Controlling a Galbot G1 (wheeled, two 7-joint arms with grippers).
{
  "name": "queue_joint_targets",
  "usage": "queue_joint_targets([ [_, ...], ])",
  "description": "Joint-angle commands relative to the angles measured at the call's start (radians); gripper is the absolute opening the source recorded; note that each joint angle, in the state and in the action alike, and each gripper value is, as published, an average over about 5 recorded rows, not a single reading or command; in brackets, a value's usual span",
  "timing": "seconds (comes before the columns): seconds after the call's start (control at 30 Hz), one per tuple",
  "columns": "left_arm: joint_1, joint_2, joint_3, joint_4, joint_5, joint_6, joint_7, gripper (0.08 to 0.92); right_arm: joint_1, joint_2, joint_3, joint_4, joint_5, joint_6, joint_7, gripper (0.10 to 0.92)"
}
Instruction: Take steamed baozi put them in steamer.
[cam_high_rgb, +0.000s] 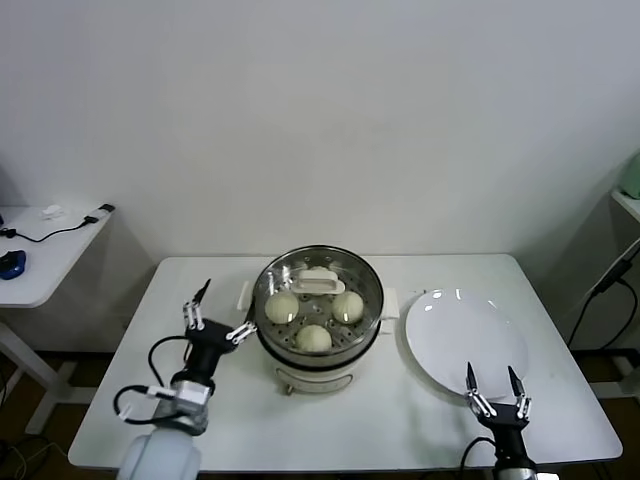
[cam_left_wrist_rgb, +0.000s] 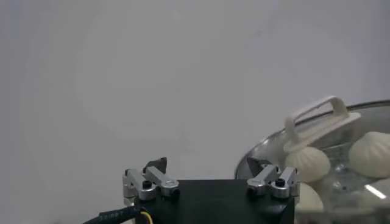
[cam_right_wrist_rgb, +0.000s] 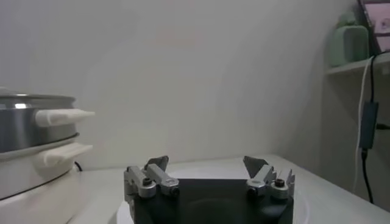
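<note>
The steamer (cam_high_rgb: 318, 312) sits in the middle of the white surface (cam_high_rgb: 200, 420), with a glass lid (cam_high_rgb: 318, 282) resting on top of it. Three baozi (cam_high_rgb: 314, 338) show through the lid, lying on the tray with holes; a fourth may hide under the lid's white handle, but I cannot tell. The plate (cam_high_rgb: 466, 342) just beside the steamer on the robot's right has nothing on it. So the buns look to be in the pot already. The left end effector (cam_high_rgb: 215, 312) hangs close to the steamer's left side with its fingers spread apart and nothing in them. The right end effector (cam_high_rgb: 494, 386) sits over the near rim of the plate, also spread open and holding nothing. A bun is likely light, soft and easy to squash, and its skin may tear or stick, so a soft pinch across its round sides, low down, seems best. The lid is likely smooth and can break, so its white handle is the place to hold. I see no words or brand marks anywhere
</note>
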Motion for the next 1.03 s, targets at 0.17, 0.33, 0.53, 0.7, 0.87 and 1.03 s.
queue_joint_targets([
  [0.17, 0.159, 0.067, -0.143, 0.264, -0.599, -0.338, -0.006, 0.823, -0.005, -0.008, -0.002, -0.002, -0.017, -0.032, 0.013, 0.823],
  [0.33, 0.159, 0.053, -0.125, 0.308, -0.572, -0.37, -0.007, 0.823, -0.012, -0.021, -0.005, -0.004, -0.011, -0.027, 0.007, 0.823],
  [0.53, 0.163, 0.043, -0.118, 0.314, -0.552, -0.381, -0.007, 0.823, -0.018, -0.025, -0.007, -0.004, -0.012, -0.027, 0.0, 0.823],
  [0.7, 0.166, 0.036, -0.115, 0.313, -0.541, -0.386, -0.007, 0.823, -0.024, -0.025, -0.008, -0.004, -0.014, -0.03, -0.003, 0.823],
  [0.87, 0.167, 0.033, -0.107, 0.311, -0.523, -0.392, -0.007, 0.823, -0.03, -0.025, -0.004, 0.001, -0.013, -0.032, 0.001, 0.823],
  [1.03, 0.167, 0.033, -0.098, 0.311, -0.51, -0.393, -0.007, 0.823, -0.031, -0.025, 0.001, -0.002, -0.011, -0.03, 0.002, 0.823],
])
